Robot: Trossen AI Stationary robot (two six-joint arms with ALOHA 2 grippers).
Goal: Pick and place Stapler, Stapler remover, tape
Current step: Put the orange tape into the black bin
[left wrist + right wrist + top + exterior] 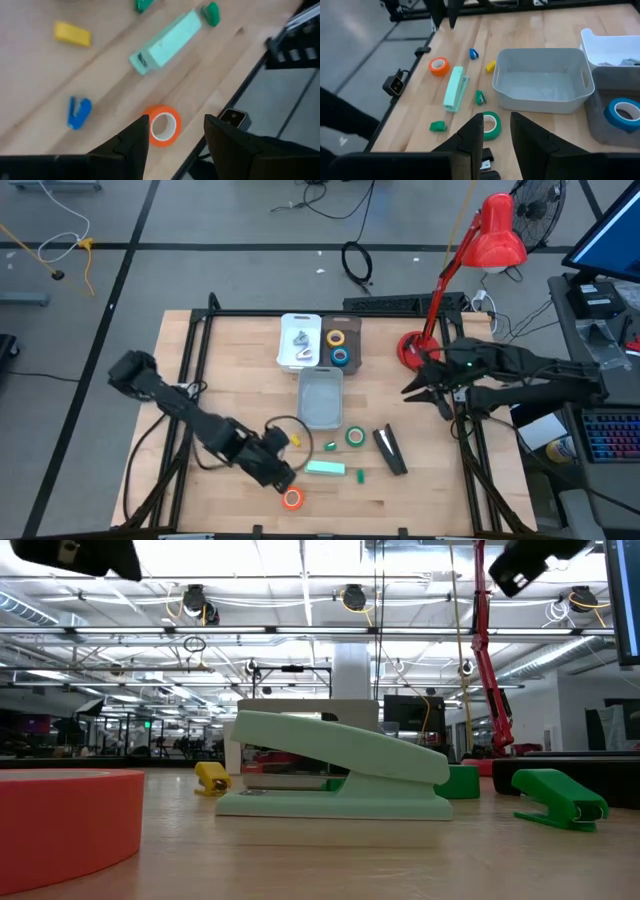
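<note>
Mint stapler [325, 468] flat near table's [200, 380] front edge, long axis left-right. Orange tape [292, 498] lying flat just beside. Left gripper [283, 477] above tape, fingers apart, empty. Right gripper [410, 390] raised at right edge, parted, empty.

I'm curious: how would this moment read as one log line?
left gripper: open, above orange tape | right gripper: open, waiting by red lamp

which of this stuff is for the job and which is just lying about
For the job:
mint stapler, black stapler
orange tape, green tape, blue tape, yellow tape
green remover, another, yellow remover, blue remover
probably the grey bin, white bin

Just lying about:
red lamp
floor cable
keyboard
</note>
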